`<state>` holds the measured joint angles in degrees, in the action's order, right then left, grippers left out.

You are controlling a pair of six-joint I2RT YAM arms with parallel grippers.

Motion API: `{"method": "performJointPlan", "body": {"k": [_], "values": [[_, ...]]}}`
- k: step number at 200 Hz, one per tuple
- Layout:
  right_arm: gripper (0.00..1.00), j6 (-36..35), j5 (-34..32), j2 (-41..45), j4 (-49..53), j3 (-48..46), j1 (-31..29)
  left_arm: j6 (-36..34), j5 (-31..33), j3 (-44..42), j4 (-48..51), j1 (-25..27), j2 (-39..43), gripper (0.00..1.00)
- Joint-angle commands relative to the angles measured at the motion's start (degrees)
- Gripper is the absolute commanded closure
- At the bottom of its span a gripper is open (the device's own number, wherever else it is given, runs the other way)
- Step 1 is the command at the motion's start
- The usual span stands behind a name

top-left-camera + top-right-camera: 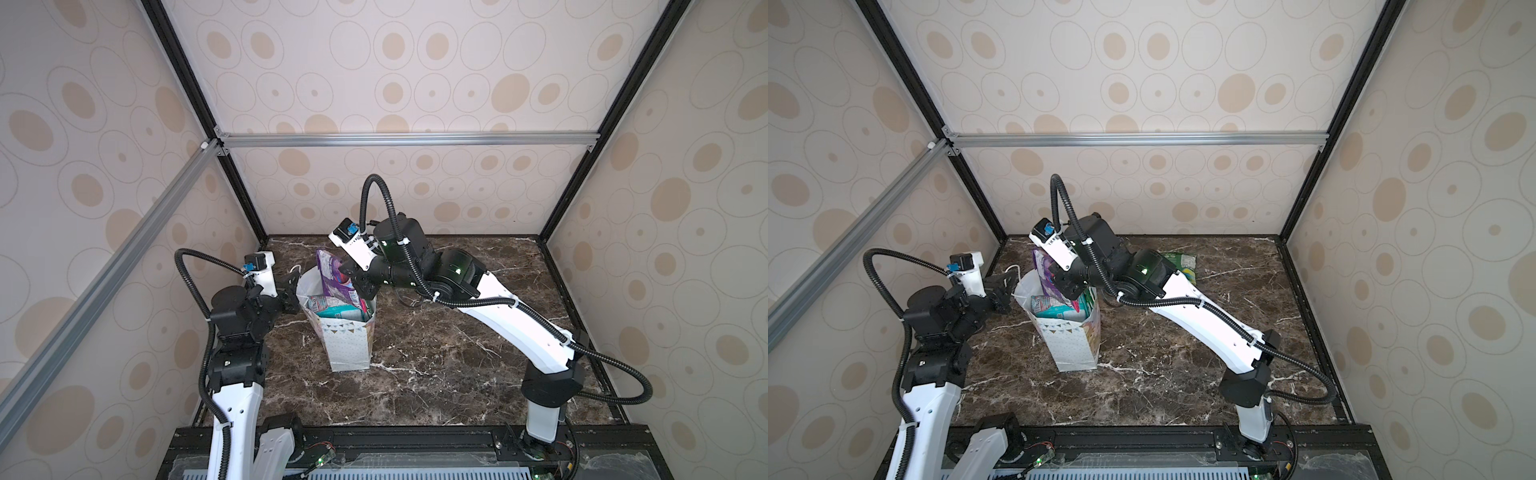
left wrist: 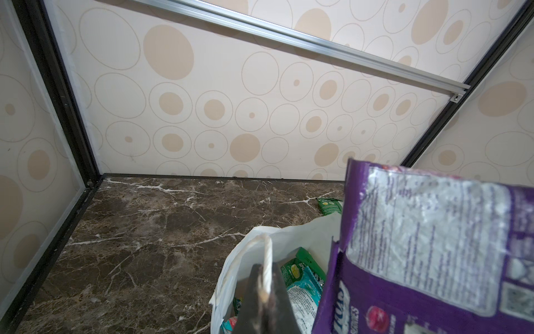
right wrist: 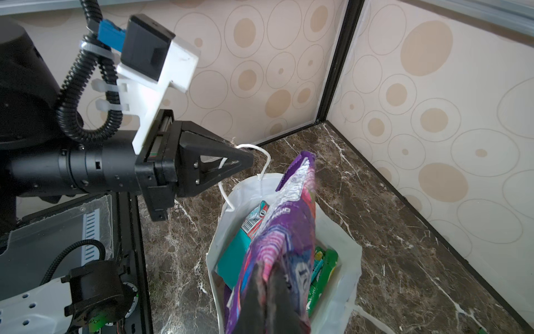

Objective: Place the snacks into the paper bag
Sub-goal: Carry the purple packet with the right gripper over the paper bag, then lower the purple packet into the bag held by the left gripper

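The white paper bag [image 1: 349,345] [image 1: 1073,345] stands upright on the marble table, mouth open. My left gripper [image 1: 293,291] [image 2: 265,279] is at the bag's left rim, shut on its white cord handle [image 2: 268,254] [image 3: 260,151]. My right gripper [image 1: 353,286] [image 3: 265,274] hangs over the bag's mouth, shut on a purple snack packet [image 1: 332,270] [image 2: 427,245] [image 3: 289,225]. The packet stands on end, its lower part inside the bag. Teal [image 1: 332,307] and green [image 3: 326,269] packets lie in the bag. One more green packet [image 1: 1183,264] [image 2: 329,205] lies on the table behind the right arm.
Patterned walls with black frame posts [image 1: 245,199] close in the table on three sides. The bag's second handle [image 3: 372,318] hangs outside its far wall. A black rail [image 1: 415,436] runs along the front edge by the arm bases.
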<state>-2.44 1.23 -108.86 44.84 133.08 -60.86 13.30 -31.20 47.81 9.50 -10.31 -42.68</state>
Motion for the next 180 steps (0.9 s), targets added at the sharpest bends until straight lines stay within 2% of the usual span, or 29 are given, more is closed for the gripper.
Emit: {"method": "performJointPlan", "body": {"k": [1,112,180], "values": [[1.00,-0.3,0.7,-0.3,0.8,2.7,-0.3,0.5,-0.8,0.2,-1.1,-0.4,0.8,1.00],[1.00,0.8,-3.2,-5.3,3.4,6.5,-0.4,0.4,-1.0,0.2,-1.1,-0.4,0.8,1.00],[1.00,-0.3,-1.0,-8.6,4.0,8.2,-0.4,0.5,-1.0,0.2,-1.1,-0.4,0.9,1.00]]}}
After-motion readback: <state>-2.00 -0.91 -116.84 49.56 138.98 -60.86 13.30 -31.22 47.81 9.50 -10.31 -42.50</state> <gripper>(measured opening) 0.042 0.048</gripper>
